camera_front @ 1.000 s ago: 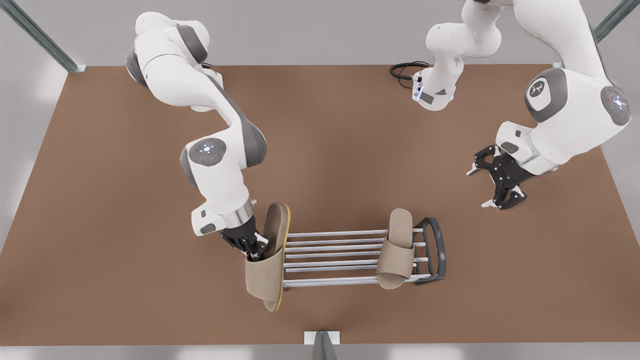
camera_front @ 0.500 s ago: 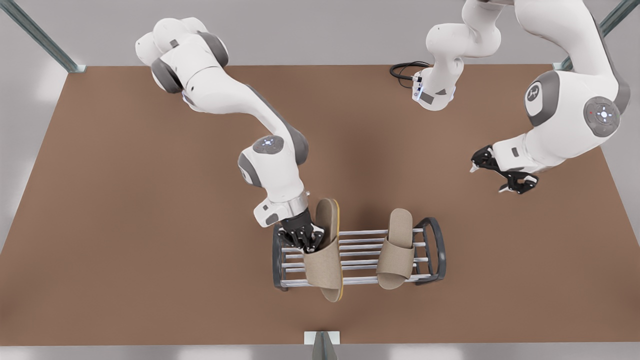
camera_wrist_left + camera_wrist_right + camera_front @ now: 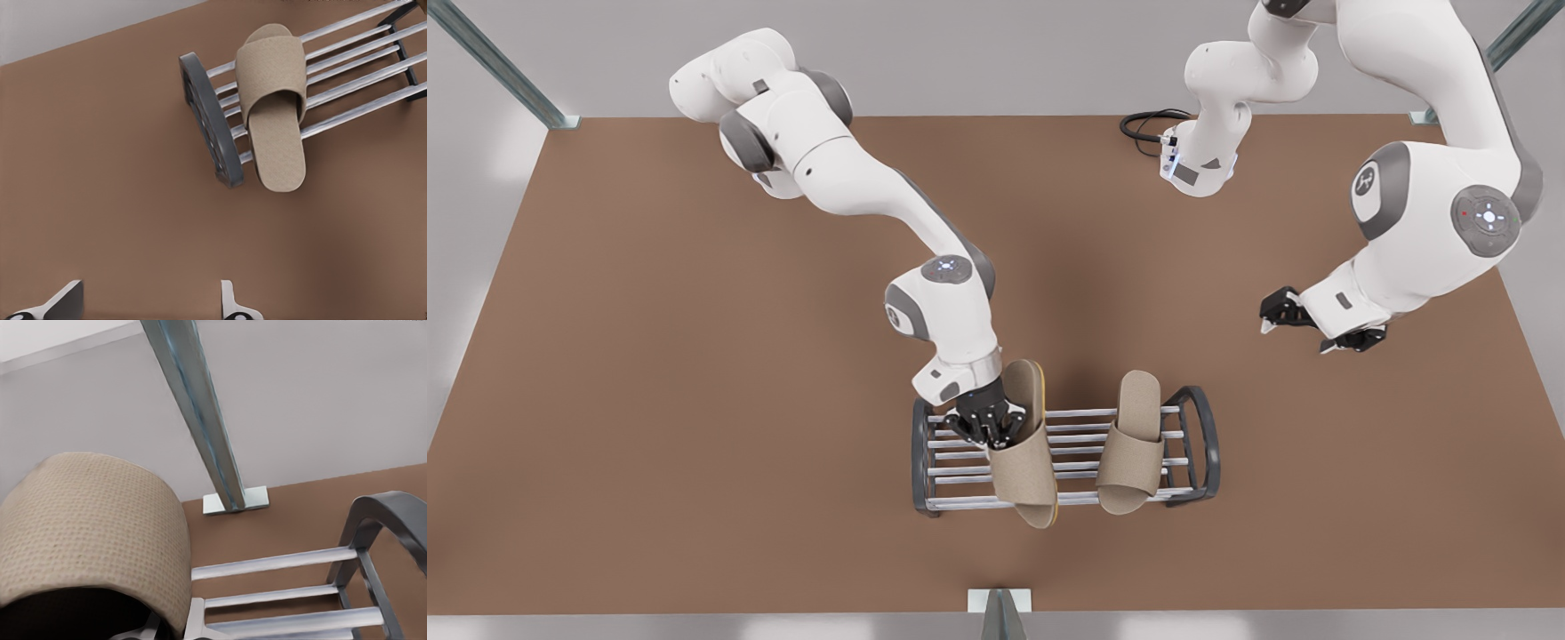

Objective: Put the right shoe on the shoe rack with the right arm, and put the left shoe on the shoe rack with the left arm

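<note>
In the lower middle of the front view, the right gripper point(image 3: 989, 427) is clamped on the outer edge of the right shoe point(image 3: 1028, 453), a beige woven slipper with a thin yellow-edged sole, held tilted on its side over the bars of the shoe rack point(image 3: 921, 462) near the rack's middle. The right wrist view looks past the slipper's rounded fabric strap point(image 3: 93, 533) to the silver bars and one dark arched end frame point(image 3: 387, 513). The left shoe point(image 3: 1131, 444) already lies flat across the bars near the end frame on the front view's right, toe overhanging the front bar; the left wrist view shows it point(image 3: 273, 100) beside that end frame. The left gripper point(image 3: 1316, 324) hangs at the right of the front view, well apart from the rack, its fingers point(image 3: 63, 300) spread and empty; that arm waits. The slipper looks light and soft, with a strap that would give under pressure, so the stiffer sole edge beside the strap seems the sound place to pinch. Tilted as it is, it probably needs rolling sole-down before release, or it may tip between the smooth bars.
</note>
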